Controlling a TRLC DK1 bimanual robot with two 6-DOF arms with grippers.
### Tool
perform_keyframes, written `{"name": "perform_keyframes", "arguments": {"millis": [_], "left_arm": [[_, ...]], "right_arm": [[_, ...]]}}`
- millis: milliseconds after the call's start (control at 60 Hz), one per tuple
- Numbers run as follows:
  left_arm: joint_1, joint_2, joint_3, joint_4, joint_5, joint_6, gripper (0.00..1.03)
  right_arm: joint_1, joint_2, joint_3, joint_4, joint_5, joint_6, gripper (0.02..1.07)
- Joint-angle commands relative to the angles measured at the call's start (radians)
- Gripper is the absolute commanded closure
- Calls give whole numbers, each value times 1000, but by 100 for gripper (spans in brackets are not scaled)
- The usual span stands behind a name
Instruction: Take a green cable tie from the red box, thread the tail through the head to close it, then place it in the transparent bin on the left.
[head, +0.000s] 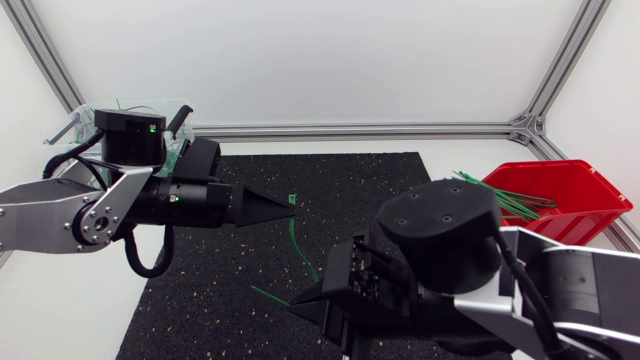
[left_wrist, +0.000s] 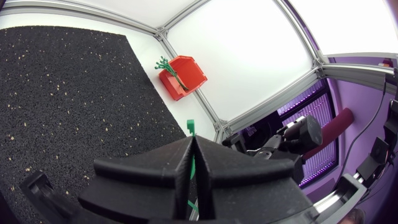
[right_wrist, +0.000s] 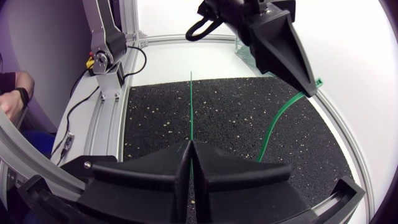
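Two hands (head: 283, 206) (head: 303, 302), one held cable tie (head: 297, 240), one red box (head: 590, 215), one bin (head: 72, 128).

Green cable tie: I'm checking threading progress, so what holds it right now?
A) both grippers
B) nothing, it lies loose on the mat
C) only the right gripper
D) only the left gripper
A: the left gripper is shut near the green cable tie's head and the right gripper on its tail stretch, the tie arcing between them.
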Motion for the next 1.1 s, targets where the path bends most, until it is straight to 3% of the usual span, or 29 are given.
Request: {"name": "perform_keyframes", "arguments": {"millis": [0, 383, 450, 500, 533, 633, 750, 1083], "left_arm": [[-23, -30, -35, 25, -12, -28, 99], [-44, -60, -59, 72, -37, -67, 99], [-46, -60, -59, 72, -37, -67, 99], [-46, -60, -59, 72, -37, -68, 99], [-47, -60, -61, 72, -37, -70, 99], [-47, -60, -62, 72, -37, -70, 99], [-53, -62, -67, 74, -40, -68, 99], [-55, -68, -76, 77, -43, -70, 99]], "right_arm": [[-15, -26, 54, -63, -28, 79, 102], [-9, -89, 123, -165, -74, 143, 102], [-44, -92, 149, -191, -189, 120, 102], [-121, -74, 181, -241, -344, 111, 102], [-175, -63, 192, -252, -381, 126, 102], [-195, -60, 198, -255, -361, 119, 102], [-115, -90, 210, -260, -219, 113, 102], [-53, -107, 281, -352, -186, 126, 102]]}}
